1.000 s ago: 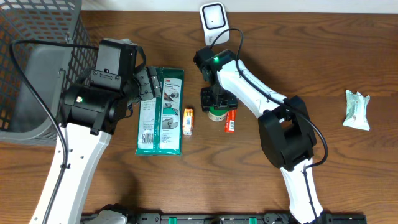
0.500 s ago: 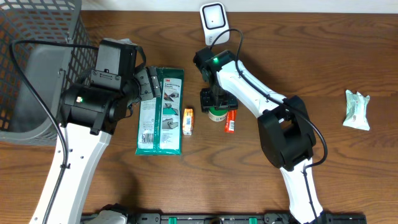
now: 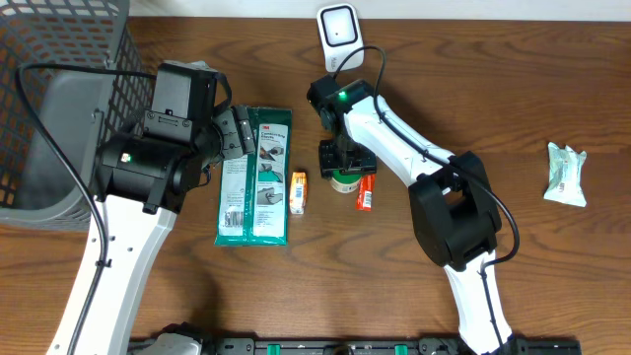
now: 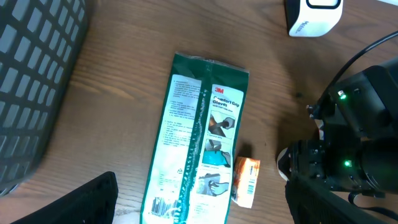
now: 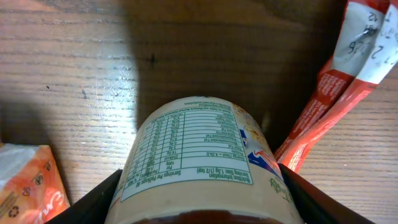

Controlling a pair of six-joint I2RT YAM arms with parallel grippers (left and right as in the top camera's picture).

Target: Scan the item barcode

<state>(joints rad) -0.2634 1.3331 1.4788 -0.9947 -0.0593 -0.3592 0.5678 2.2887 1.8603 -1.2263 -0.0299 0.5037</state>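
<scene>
Between the fingers of the right end effector (image 5: 200, 182), the jar (image 5: 202, 143) sits grasped, long axis along them, scanner (image 3: 338, 27) near beyond; left end effector (image 4: 205, 208) released.

the right gripper (image 3: 343, 166) sits straight down over a small jar (image 3: 344, 181), hiding most of it (only part of its green lid and pale side shows). a red packet (image 3: 366, 191) lies just beside the jar on one side, an orange box (image 3: 298, 191) near it on the other, next to a green package (image 3: 254, 177). the left gripper (image 3: 237, 133) hangs over that package's upper edge. a white scanner (image 3: 338, 27) stands at the far side of the table (image 3: 473, 79).
</scene>
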